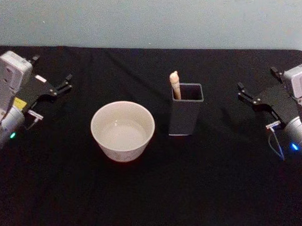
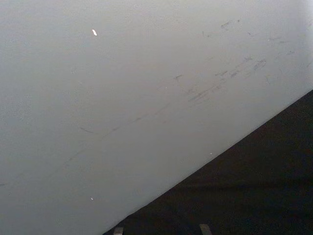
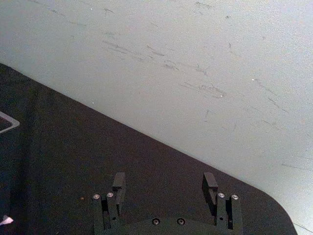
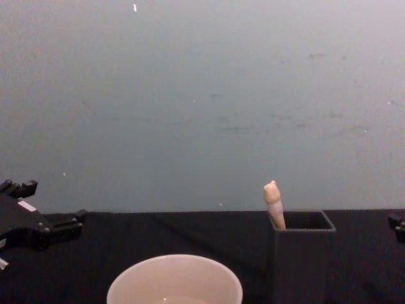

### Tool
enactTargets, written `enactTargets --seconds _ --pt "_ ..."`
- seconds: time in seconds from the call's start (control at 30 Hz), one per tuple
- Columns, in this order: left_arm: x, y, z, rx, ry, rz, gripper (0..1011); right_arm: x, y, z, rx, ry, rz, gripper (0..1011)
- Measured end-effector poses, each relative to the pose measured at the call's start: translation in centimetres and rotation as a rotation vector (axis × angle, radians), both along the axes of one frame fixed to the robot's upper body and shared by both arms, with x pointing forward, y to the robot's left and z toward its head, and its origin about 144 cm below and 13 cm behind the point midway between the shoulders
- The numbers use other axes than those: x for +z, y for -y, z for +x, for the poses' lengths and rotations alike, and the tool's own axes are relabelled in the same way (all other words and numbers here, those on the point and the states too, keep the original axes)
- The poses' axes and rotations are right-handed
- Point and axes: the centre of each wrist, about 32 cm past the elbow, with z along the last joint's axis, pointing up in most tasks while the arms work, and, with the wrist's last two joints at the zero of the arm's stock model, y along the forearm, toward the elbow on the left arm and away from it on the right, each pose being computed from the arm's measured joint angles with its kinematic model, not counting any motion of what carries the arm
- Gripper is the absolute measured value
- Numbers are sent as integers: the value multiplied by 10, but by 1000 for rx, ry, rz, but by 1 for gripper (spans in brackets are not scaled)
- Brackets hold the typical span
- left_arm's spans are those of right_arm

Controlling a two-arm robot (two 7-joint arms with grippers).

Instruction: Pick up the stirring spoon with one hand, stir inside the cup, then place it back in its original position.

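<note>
- The slim stirring spoon (image 1: 175,85) with a cream-beige knobby handle stands in the dark grey square holder box (image 1: 184,117), at its left rear corner. Only the handle top sticks out; the metal shaft and bowl are hidden inside.
- Its long axis is near upright, with the handle tip leaning a little to the robot's left. I'd judge you should close on the exposed handle from the side or above, then lift straight up.
- The wide round cream-white cup (image 1: 122,130) sits just left of the box, near it but not touching, on the black cloth table (image 1: 145,205).
- The black two-fingered right gripper (image 1: 240,91) is right of the box with its tips aimed toward it, so the spoon lies to its left. Its fingers (image 3: 119,185) are spread apart with nothing between them.
- The black left gripper (image 1: 68,83) is at the far left, on the other side of the cup from the spoon. Its fingertips (image 2: 204,228) are also apart and empty.
- The right gripper is nearer the spoon — the left would have to reach across the cup to get there.
- Writing: there is a small white label (image 1: 40,79) on the left gripper and a yellow sticker (image 1: 19,103) on its wrist, both too small to read. No brand is legible on the cup or box.
</note>
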Motion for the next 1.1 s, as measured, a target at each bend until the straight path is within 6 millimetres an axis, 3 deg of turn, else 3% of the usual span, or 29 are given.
enactTargets --seconds 0.9,1.1 --pt "0 0 0 0 0 0 1001 0 0 0 1 0 1 1000" --pt "0 0 0 0 0 0 1001 11 -5 -2 30 -8 34 1000"
